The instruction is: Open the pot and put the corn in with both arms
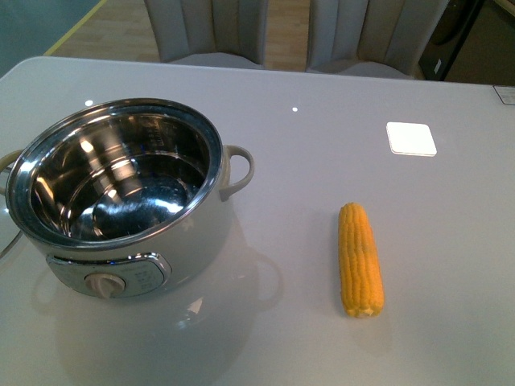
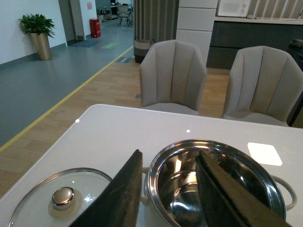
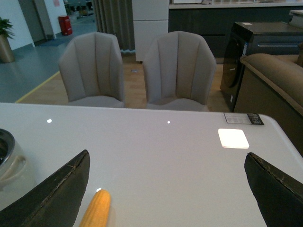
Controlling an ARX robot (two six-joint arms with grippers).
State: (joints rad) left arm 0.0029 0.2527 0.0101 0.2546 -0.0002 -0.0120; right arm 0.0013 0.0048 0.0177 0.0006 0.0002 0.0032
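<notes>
Front view: lidless pot (image 1: 203, 240) and corn (image 1: 360, 259) lie apart on grey table (image 1: 322, 96).
Corn lies flat at 3 o'clock from pot, well apart, tapered tip toward 12. White square tile (image 1: 411, 138) at 1 o'clock from corn. Pot's knob panel faces 6. Left wrist view: left gripper (image 2: 169, 158) jaws parted, empty, above pot; glass lid (image 2: 92, 182) flat on table just beside pot. Right wrist view: right gripper (image 3: 166, 157) jaws spread wide, empty, corn near one finger. Two chairs (image 1: 209, 32) beyond far edge.
</notes>
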